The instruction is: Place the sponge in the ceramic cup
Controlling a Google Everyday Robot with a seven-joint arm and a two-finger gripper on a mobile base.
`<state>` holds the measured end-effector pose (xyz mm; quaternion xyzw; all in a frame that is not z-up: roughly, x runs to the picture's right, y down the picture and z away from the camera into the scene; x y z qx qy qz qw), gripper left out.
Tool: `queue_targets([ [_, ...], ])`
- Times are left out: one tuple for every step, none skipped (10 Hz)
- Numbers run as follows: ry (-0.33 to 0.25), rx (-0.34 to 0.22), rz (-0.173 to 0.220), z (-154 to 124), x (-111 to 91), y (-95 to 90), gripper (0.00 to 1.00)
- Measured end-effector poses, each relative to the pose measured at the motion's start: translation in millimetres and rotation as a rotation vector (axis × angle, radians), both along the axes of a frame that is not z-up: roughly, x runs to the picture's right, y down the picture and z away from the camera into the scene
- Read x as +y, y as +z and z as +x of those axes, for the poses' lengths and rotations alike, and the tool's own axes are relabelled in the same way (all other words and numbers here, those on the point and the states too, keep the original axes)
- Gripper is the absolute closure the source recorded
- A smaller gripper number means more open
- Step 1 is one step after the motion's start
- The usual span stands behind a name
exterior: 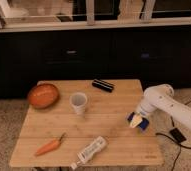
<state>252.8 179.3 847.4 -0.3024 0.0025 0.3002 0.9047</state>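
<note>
The ceramic cup (pixel 79 102), small, white and without a handle, stands upright left of the table's middle. At the table's right edge the white arm reaches down, and my gripper (pixel 137 120) sits low over the wood there. The blue sponge (pixel 143 123) shows as a blue patch right at the gripper, partly covered by it. I cannot tell whether the sponge is held or just lying under the gripper. The cup is well to the left of the gripper, nearly half the table's width away.
An orange bowl (pixel 43 95) sits at the far left and a black bar (pixel 103 85) lies near the back edge. A carrot (pixel 50 146) and a lying bottle (pixel 91 150) are near the front of the wooden table (pixel 114 112). A dark cabinet wall runs behind.
</note>
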Motion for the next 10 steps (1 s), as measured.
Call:
queue_targets([
  [-0.004,-0.001,0.000,1.3,1.1,3.1,0.20],
  [-0.008,0.003,0.001,5.5,3.5,6.0,0.20],
  [-0.008,0.007,-0.001,10.3,6.9,7.6,0.24],
  [-0.008,0.010,-0.002,14.4,9.4,8.7,0.33],
  [-0.008,0.013,-0.003,17.8,11.4,9.7,0.42],
  [-0.009,0.014,-0.003,20.0,13.1,10.7,0.51],
  [-0.009,0.013,-0.001,21.7,13.9,11.2,0.60],
  [-0.007,0.013,0.000,23.3,14.7,10.9,0.62],
  [-0.006,0.013,0.001,24.7,16.2,9.9,0.62],
  [-0.006,0.009,0.002,24.4,17.0,8.5,0.57],
])
